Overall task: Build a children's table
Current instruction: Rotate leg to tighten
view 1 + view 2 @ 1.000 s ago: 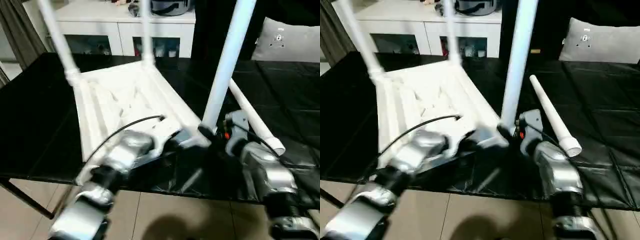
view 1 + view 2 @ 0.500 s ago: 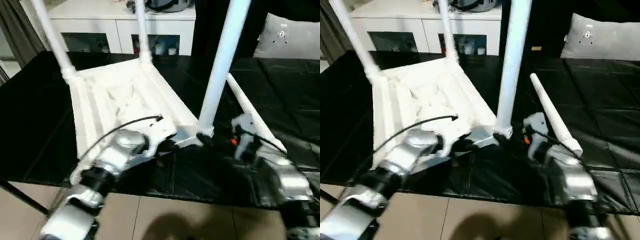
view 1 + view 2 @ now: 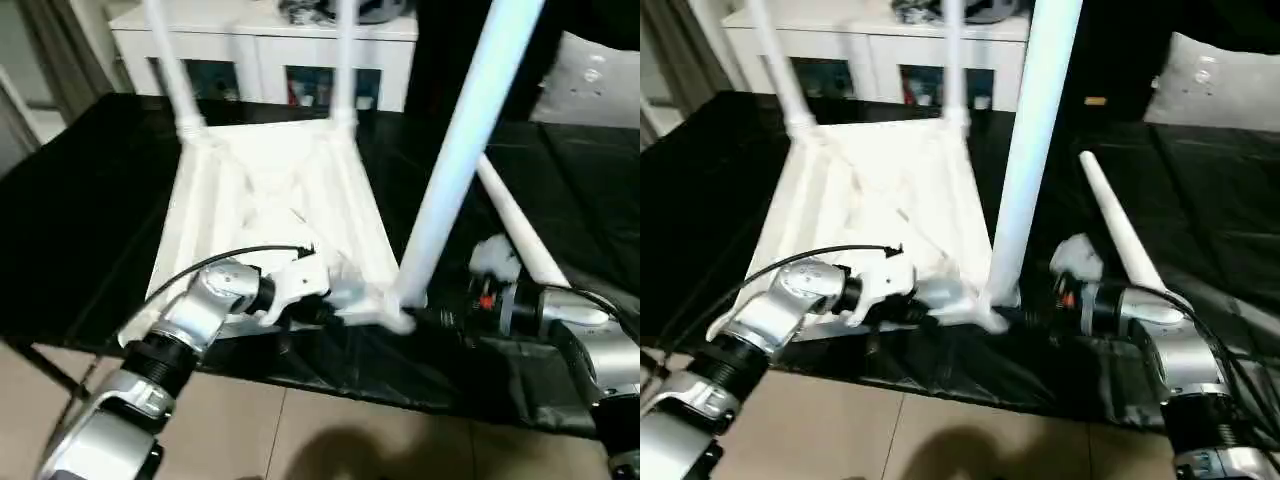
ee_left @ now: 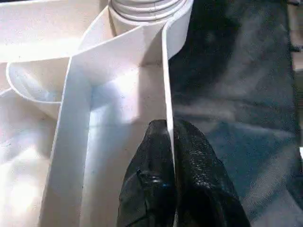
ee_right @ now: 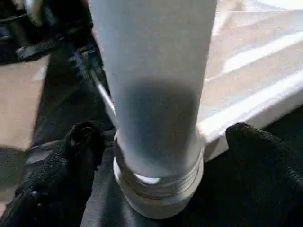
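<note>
The children's table top (image 3: 280, 200) lies upside down on the black table, ribs facing up. Two white legs (image 3: 170, 60) (image 3: 345, 60) stand in its far corner sockets. A third leg (image 3: 455, 170) stands upright in the near right corner socket (image 5: 158, 189). One loose leg (image 3: 515, 225) lies on the black surface to the right. My left gripper (image 4: 170, 127) is shut on the top's thin rim wall (image 4: 166, 85) beside that near corner. My right gripper (image 5: 161, 137) is open, its fingers (image 5: 80, 142) standing apart on either side of the third leg's base.
A white cabinet (image 3: 270, 40) stands behind the black table, and a grey cushion (image 3: 595, 80) sits at the back right. The black table's front edge (image 3: 350, 385) runs just below my grippers, with tiled floor beneath it.
My right gripper's fingers have spread away from the base of the near leg, which stays standing. The left gripper keeps its hold on the rim. The whole view has shifted with the camera.
</note>
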Tool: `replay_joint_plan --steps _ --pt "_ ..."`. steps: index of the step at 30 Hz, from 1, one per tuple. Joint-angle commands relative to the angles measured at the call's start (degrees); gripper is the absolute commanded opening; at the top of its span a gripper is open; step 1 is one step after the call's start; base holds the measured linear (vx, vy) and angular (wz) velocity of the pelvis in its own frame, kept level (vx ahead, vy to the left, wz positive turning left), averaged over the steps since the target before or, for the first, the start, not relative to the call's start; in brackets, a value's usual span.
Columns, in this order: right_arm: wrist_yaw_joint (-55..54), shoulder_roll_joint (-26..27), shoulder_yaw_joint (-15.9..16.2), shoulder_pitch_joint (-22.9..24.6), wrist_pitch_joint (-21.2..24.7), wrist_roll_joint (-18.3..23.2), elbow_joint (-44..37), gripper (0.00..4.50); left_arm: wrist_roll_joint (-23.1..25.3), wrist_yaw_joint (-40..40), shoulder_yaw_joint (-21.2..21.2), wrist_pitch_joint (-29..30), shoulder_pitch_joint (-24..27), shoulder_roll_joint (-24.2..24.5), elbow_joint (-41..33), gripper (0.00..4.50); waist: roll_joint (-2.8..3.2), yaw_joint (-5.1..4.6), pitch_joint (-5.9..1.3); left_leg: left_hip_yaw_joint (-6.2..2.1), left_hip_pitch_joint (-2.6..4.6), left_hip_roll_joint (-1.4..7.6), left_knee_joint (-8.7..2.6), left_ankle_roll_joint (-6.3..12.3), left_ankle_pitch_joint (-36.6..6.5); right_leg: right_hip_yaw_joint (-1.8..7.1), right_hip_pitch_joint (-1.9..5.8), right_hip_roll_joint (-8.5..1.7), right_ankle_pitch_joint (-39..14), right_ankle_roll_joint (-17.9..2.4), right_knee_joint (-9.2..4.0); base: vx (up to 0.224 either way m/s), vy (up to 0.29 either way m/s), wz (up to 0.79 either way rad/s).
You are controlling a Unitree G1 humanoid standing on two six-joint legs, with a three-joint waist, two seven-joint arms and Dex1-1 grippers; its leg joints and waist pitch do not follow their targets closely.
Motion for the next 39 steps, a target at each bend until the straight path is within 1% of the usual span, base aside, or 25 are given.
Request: replay_joint_plan --steps 1,5,6,8,10,13,14,17,18,20,22,25,26,27,28,30,31,32,33,34,35,36,37,38,39 --pt "1.35 -0.49 0.9 -1.02 -1.29 -0.93 0.33 4.46 1.74 -2.52 -3.28 -0.67 -0.58 0.35 0.23 0.0 -1.32 0.03 -3.45 -0.43 -0.35 2.63 -3.69 6.8 -4.68 3.74 3.64 -4.24 -19.46 -6.49 -3.5 0.0 0.0 0.0" --pt "2.14 -0.17 1.55 -1.57 -0.92 -1.08 1.7 4.46 1.8 -2.98 -3.48 -1.03 -0.71 0.35 0.36 0.0 -1.34 0.14 -3.54 -0.46 -0.37 2.68 -3.67 6.74 -4.46 3.88 3.68 -4.2 -18.26 -7.12 -3.27 0.0 0.0 0.0" --pt "2.97 0.2 1.81 -2.08 -0.19 -0.23 2.77 4.3 1.76 -3.28 -3.55 -1.28 -0.77 0.23 0.54 0.0 -1.4 0.12 -3.53 -0.44 -0.41 2.62 -3.65 6.8 -4.47 3.87 3.7 -4.21 -18.26 -7.18 -3.28 0.0 0.0 0.0" --pt "4.2 0.39 2.03 -2.31 0.23 0.74 3.19 4.3 1.64 -3.64 -3.6 -1.4 -0.66 0.13 0.55 0.0 -1.38 0.18 -3.55 -0.43 -0.44 2.62 -3.62 6.92 -4.23 3.86 3.74 -4.2 -18.33 -7.24 -3.27 0.0 0.0 0.0" --pt "4.6 0.41 2.05 -2.32 0.29 0.89 3.25 4.01 1.61 -3.73 -3.6 -1.4 -0.63 0.12 0.59 0.0 -1.39 0.32 -3.62 -0.41 -0.43 2.66 -3.56 7.16 -4.07 3.88 3.76 -4.23 -18.06 -7.23 -3.15 0.0 0.0 0.0" --pt "5.32 0.4 2.07 -2.3 0.38 1.2 3.44 3.82 1.54 -3.92 -3.58 -1.43 -0.56 0.15 0.64 0.0 -1.43 0.43 -3.61 -0.49 -0.41 2.79 -3.61 7.19 -3.57 3.9 3.7 -4.23 -17.57 -7.42 -3.08 0.0 0.0 0.0" --pt "5.76 0.36 2.06 -2.13 0.56 1.53 3.31 3.58 1.45 -4.09 -3.57 -1.35 -0.44 0.24 0.56 0.0 -1.44 0.46 -3.62 -0.44 -0.39 2.76 -3.58 7.11 -3.59 3.92 3.7 -4.22 -17.55 -7.47 -3.08 0.0 0.0 0.0" --pt "6.51 0.38 1.87 -1.85 1.2 2.24 3.13 3.45 1.23 -4.38 -3.56 -1.08 -0.22 0.37 0.35 0.0 -1.47 0.6 -3.6 -0.4 -0.37 2.66 -3.6 7.0 -3.85 3.89 3.76 -4.23 -18.47 -7.13 -3.22 0.0 0.0 0.0" --pt "6.75 0.44 1.77 -1.55 1.45 2.6 2.75 3.27 1.04 -4.48 -3.49 -0.86 -0.11 0.36 0.26 0.0 -1.48 0.58 -3.56 -0.38 -0.43 2.65 -3.6 6.99 -3.89 3.89 3.73 -4.22 -18.66 -7.02 -3.25 0.0 0.0 0.0" --pt "6.97 0.52 1.7 -1.44 1.53 2.79 2.66 3.15 0.92 -4.54 -3.44 -0.75 -0.05 0.33 0.24 0.0 -1.43 0.77 -3.58 -0.37 -0.33 2.7 -3.59 6.87 -4.01 3.87 3.66 -4.24 -19.25 -6.75 -3.33 0.0 0.0 0.0" --pt "6.98 1.4 1.21 -0.44 3.95 4.97 0.9 2.94 -0.18 -4.65 -2.9 0.34 0.42 -0.08 -0.38 0.0 -1.4 0.93 -3.61 -0.36 -0.27 2.74 -3.6 6.94 -3.75 3.93 3.67 -4.19 -18.8 -6.82 -3.29 0.0 0.0 0.0" --pt "6.74 1.74 1.02 -0.13 4.76 5.64 0.26 2.66 -0.55 -4.59 -2.67 0.78 0.56 -0.27 -0.61 0.0 -1.46 1.04 -3.66 -0.44 -0.39 2.8 -3.6 6.91 -3.35 3.91 3.69 -4.24 -17.73 -7.19 -3.09 0.0 0.0 0.0" --pt "6.04 2.27 0.83 0.3 5.89 6.32 -0.69 2.66 -1.03 -4.25 -2.26 1.61 0.71 -0.6 -0.99 0.0 -1.06 1.01 -3.63 -0.42 -0.37 2.77 -3.61 6.79 -3.51 3.9 3.71 -4.2 -17.9 -7.22 -3.12 0.0 0.0 0.0" --pt "4.15 3.11 0.77 0.85 7.56 6.57 -1.86 2.62 -1.53 -3.57 -1.7 3.12 0.89 -1.2 -1.5 0.0 -0.85 1.03 -3.61 -0.43 -0.33 2.77 -3.61 6.55 -3.9 3.89 3.67 -4.27 -18.33 -7.09 -3.26 0.0 0.0 0.0" --pt "0.28 4.54 0.58 1.18 9.78 6.08 -2.5 2.56 -1.58 -1.29 -0.94 5.66 0.95 -2.31 -1.86 0.0 -1.08 0.95 -3.61 -0.42 -0.32 2.77 -3.67 6.24 -3.81 3.89 3.71 -4.16 -18.24 -6.91 -3.36 0.0 0.0 0.0" --pt "-3.88 6.0 0.31 1.21 11.1 4.93 -2.57 2.54 -1.51 1.19 -0.16 7.73 0.93 -3.51 -1.94 0.0 -0.93 0.85 -3.49 -0.45 -0.19 2.75 -3.77 5.74 -4.13 3.82 3.65 -4.13 -18.81 -6.85 -3.46 0.0 0.0 0.0" --pt "-8.62 7.65 -0.14 0.93 11.33 3.29 -1.94 2.53 -1.26 4.34 0.71 10.08 0.77 -4.96 -1.71 0.0 -0.97 0.55 -3.23 -0.4 -0.09 2.6 -3.91 4.92 -5.63 3.73 3.54 -4.15 -21.5 -6.17 -3.98 0.0 0.0 0.0" --pt "-8.62 7.65 -0.14 0.93 11.33 3.29 -1.94 2.53 -1.26 4.34 0.71 10.08 0.77 -4.96 -1.71 0.0 -1.13 0.11 -2.99 -0.34 0.12 2.25 -3.99 3.71 -7.35 3.51 3.47 -4.1 -25.03 -4.97 -4.55 0.0 0.0 0.0" --pt "-14.63 9.87 -1.12 0.14 11.38 1.78 -0.7 2.52 -0.87 8.76 1.75 12.52 0.3 -7.11 -0.97 0.0 -1.28 -0.38 -2.74 -0.34 0.21 1.79 -3.95 2.92 -8.91 3.15 3.56 -4.1 -29.27 -3.22 -5.23 0.0 0.0 0.0" --pt "-23.73 13.21 -2.84 -1.28 11.22 -0.29 1.26 2.52 -0.49 16.82 3.95 16.36 -0.86 -11.04 0.79 0.0 -1.25 -0.76 -2.56 -0.29 0.38 1.62 -3.9 2.71 -9.62 2.94 3.34 -3.97 -31.18 -2.45 -5.68 0.0 0.0 0.0" --pt "-24.44 13.5 -3.03 -1.43 11.31 -0.36 1.41 2.52 -0.49 17.62 4.19 16.6 -1.04 -11.42 1.05 0.0 -1.22 -1.55 -2.38 -0.37 0.56 1.33 -3.63 1.81 -10.74 2.27 3.1 -3.83 -34.07 -1.19 -6.33 0.0 0.0 0.0" --pt "-28.97 15.49 -4.43 -2.48 12.12 -0.46 2.31 2.52 -0.7 23.51 6.11 18.06 -2.48 -14.22 3.1 0.0 -1.23 -2.36 -2.53 -0.39 0.75 0.96 -3.31 1.7 -11.84 1.67 3.08 -3.63 -35.88 0.38 -6.94 0.0 0.0 0.0" --pt "-30.92 16.33 -4.96 -2.85 12.39 -0.39 2.34 2.52 -0.85 26.53 7.07 18.36 -3.26 -15.53 4.08 0.0 -1.23 -2.69 -2.52 -0.41 0.85 0.83 -3.15 1.93 -12.4 1.37 2.94 -3.53 -36.3 0.87 -7.21 0.0 0.0 0.0" --pt "-30.92 16.33 -4.96 -2.85 12.39 -0.39 2.34 2.51 -0.85 26.53 7.07 18.36 -3.26 -15.53 4.08 0.0 -1.24 -3.01 -2.85 -0.42 0.89 0.75 -3.15 2.71 -12.33 1.27 3.19 -3.5 -35.21 1.41 -7.42 0.0 0.0 0.0" --pt "-34.26 17.71 -6.05 -3.59 12.15 -0.27 2.74 2.51 -0.97 30.56 8.32 18.39 -4.58 -17.22 5.65 0.0 -0.9 -3.19 -2.94 -0.58 0.36 1.01 -3.51 3.97 -11.47 1.42 3.63 -3.54 -32.7 1.08 -7.18 0.0 0.0 0.0"
